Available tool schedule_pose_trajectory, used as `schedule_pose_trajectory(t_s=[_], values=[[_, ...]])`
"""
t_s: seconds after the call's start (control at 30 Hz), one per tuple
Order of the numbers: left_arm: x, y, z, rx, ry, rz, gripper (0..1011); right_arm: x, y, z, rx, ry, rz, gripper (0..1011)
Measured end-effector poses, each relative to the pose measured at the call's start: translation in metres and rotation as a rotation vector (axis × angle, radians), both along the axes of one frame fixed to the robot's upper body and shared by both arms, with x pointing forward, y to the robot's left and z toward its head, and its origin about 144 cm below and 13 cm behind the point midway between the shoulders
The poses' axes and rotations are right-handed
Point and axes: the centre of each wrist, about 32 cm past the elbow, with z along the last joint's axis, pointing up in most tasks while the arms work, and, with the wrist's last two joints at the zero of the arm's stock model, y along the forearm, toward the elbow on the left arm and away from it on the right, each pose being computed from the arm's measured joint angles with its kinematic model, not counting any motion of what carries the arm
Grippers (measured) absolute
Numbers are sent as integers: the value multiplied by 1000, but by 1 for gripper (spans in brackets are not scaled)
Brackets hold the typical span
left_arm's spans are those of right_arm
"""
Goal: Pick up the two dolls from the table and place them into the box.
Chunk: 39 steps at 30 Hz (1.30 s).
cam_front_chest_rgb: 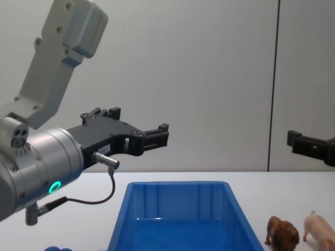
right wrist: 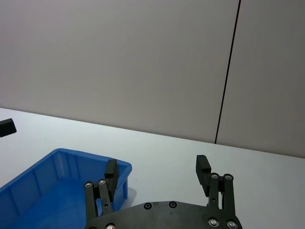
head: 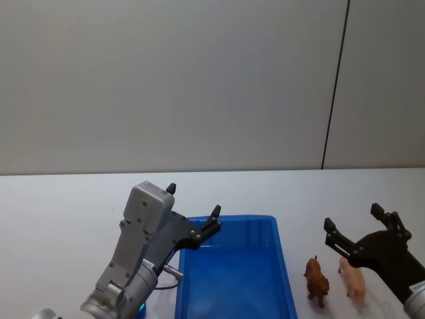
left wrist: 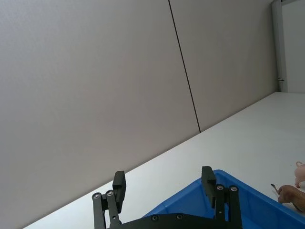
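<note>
Currently, the large bright blue rectangular plastic bin [head: 229, 282] sits on the plain white tabletop [head: 60, 212], near the robot and roughly in the middle. Just to its right, the small brown toy lion with a shaggy mane [head: 317, 279] stands upright on the tabletop. The pale pink toy pig [head: 353, 280] stands just right of the lion, close beside it but not touching. Both toys are outside the bin. The left gripper [head: 193, 200] hangs in the air over the bin's far left corner, its black fingers [left wrist: 119, 185] spread wide and holding nothing. The right gripper [head: 352, 216] hovers above the two toys, slightly to their far side, its fingers [right wrist: 203, 168] likewise spread wide and empty. A pale grey panelled wall [head: 166, 80] rises at the tabletop's far edge.
</note>
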Motion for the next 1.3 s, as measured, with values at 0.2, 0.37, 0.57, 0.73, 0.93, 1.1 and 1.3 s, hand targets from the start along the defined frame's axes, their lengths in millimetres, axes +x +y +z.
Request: schedule_pose_trajectory(t_s=[0.2, 0.37, 0.57, 0.73, 0.93, 1.1, 1.3], values=[[0, 0, 0, 0, 0, 0, 1001, 0, 0, 0, 0, 0, 0, 1001], [0, 0, 0, 0, 0, 0, 1000, 0, 0, 0, 0, 0, 0, 1001], [0, 0, 0, 0, 0, 0, 1001, 0, 0, 0, 0, 0, 0, 1001], [0, 0, 0, 0, 0, 0, 1000, 0, 0, 0, 0, 0, 0, 1001], [0, 0, 0, 0, 0, 0, 1001, 0, 0, 0, 0, 0, 0, 1001], [0, 0, 0, 0, 0, 0, 1000, 0, 0, 0, 0, 0, 0, 1001], [0, 0, 0, 0, 0, 0, 1001, -1, -1, 0, -4, 5, -2, 1001]])
